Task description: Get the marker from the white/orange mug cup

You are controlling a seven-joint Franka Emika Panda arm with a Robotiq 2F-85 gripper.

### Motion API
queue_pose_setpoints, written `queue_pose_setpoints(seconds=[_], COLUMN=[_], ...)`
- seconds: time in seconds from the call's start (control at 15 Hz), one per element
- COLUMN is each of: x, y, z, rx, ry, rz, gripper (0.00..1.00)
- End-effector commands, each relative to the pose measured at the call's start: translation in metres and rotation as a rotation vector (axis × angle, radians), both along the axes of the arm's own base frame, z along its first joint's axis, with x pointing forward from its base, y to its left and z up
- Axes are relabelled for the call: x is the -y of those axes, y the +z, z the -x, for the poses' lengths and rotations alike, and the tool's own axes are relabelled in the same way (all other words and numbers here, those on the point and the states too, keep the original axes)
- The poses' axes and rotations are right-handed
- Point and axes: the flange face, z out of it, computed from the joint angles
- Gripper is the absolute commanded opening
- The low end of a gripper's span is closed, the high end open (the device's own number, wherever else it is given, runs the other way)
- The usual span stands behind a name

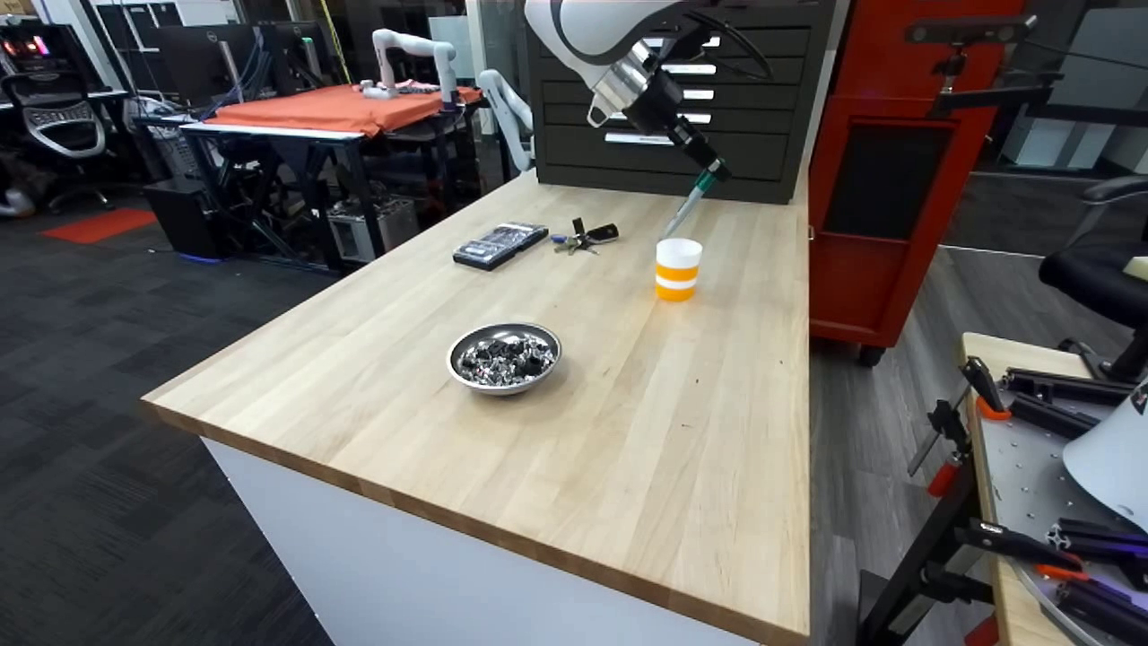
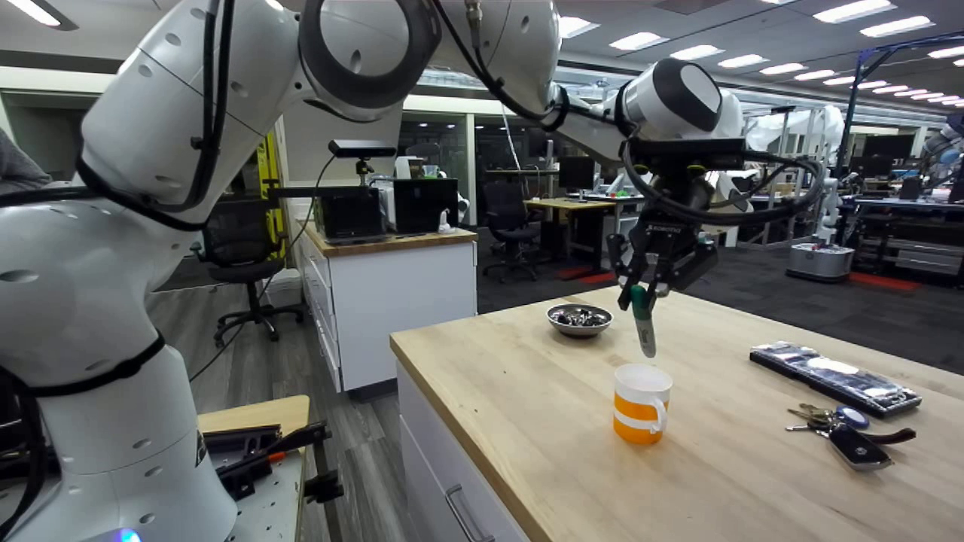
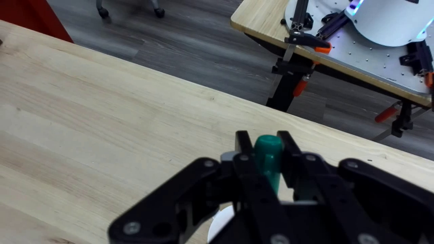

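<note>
The marker, with a teal-green cap and grey body, shows in both exterior views [image 1: 685, 211] [image 2: 645, 331]. My gripper [image 1: 716, 168] [image 2: 640, 292] is shut on its cap end. In the wrist view the green cap [image 3: 268, 149] sits between the two fingertips [image 3: 262, 140]. The marker is tilted, its tip pointing down, near and apparently just above the mug's rim. The white/orange mug [image 1: 677, 271] [image 2: 639, 410] stands upright on the table, handle showing in an exterior view. Only a bit of its white rim [image 3: 220, 222] shows in the wrist view; the fingers hide the rest.
A metal bowl [image 1: 505, 388] [image 2: 579, 329] with shiny small pieces stands on the wooden table [image 1: 610, 502]. A flat black device [image 1: 500, 246] [image 2: 832, 376] and a bunch of keys [image 1: 585, 236] [image 2: 855, 444] lie on it. A dark drawer cabinet [image 1: 762, 135] stands behind.
</note>
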Motion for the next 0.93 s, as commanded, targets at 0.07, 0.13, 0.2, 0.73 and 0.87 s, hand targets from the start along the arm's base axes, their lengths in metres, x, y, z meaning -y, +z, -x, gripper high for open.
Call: queue_pose_setpoints(seconds=[0.07, 0.13, 0.2, 0.73, 0.87], x=[-0.020, -0.026, -0.031, -0.088, -0.102], y=[0.033, 0.035, 0.036, -0.005, -0.021], z=[-0.002, -0.004, -0.005, -0.015, -0.016], rx=[0.027, 0.042, 0.057, 0.159, 0.194], ry=[0.001, -0.009, -0.019, -0.151, -0.155], rz=[-0.012, -0.029, -0.050, -0.136, -0.105], gripper=[0.06, 0.06, 0.06, 0.06, 0.06])
